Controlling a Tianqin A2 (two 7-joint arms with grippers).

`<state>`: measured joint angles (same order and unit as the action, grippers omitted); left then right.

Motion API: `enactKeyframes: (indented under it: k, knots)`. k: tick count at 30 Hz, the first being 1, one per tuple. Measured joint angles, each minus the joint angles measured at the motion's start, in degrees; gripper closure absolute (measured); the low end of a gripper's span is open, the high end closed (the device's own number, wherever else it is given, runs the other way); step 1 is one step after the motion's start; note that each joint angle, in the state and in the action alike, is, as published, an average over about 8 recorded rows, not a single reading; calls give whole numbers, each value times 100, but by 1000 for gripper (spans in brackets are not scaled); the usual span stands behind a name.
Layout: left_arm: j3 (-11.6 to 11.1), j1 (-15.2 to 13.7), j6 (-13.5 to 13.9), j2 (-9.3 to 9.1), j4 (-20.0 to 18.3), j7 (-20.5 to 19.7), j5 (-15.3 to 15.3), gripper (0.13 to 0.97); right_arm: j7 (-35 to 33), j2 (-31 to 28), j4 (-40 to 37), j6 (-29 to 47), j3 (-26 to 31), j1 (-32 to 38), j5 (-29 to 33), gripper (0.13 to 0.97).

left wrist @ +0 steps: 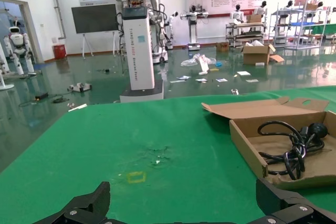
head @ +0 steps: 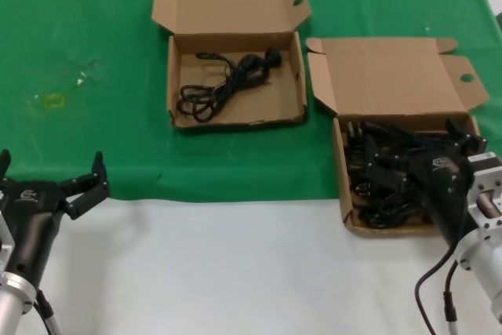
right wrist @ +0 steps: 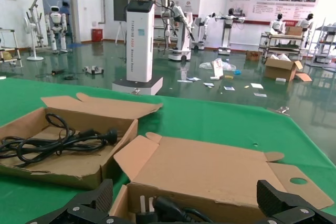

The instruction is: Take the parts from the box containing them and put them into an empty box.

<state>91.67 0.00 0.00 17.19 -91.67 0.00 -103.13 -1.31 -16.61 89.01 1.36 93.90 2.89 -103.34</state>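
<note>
Green cloth holds one-cord box (head: 292, 84) and cord-filled box (head: 342, 170)

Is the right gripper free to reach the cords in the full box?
Probably yes: the right gripper hangs open over the cords, and the box lid is folded back.

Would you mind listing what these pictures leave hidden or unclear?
- Head view: the right gripper and its arm cover part of the full box, so the cords cannot be counted.
- Right wrist view: the picture edge hides most of that box's contents.
- Left wrist view: the picture edge cuts off the other box with its single cord.
</note>
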Motion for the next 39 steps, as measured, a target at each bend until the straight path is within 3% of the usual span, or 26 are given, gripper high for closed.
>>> enactKeyframes:
  k: [39]
  knots:
    - [0, 0, 0, 0, 0, 0, 0, 132, 1, 0, 1, 0, -1, -1, 0, 129]
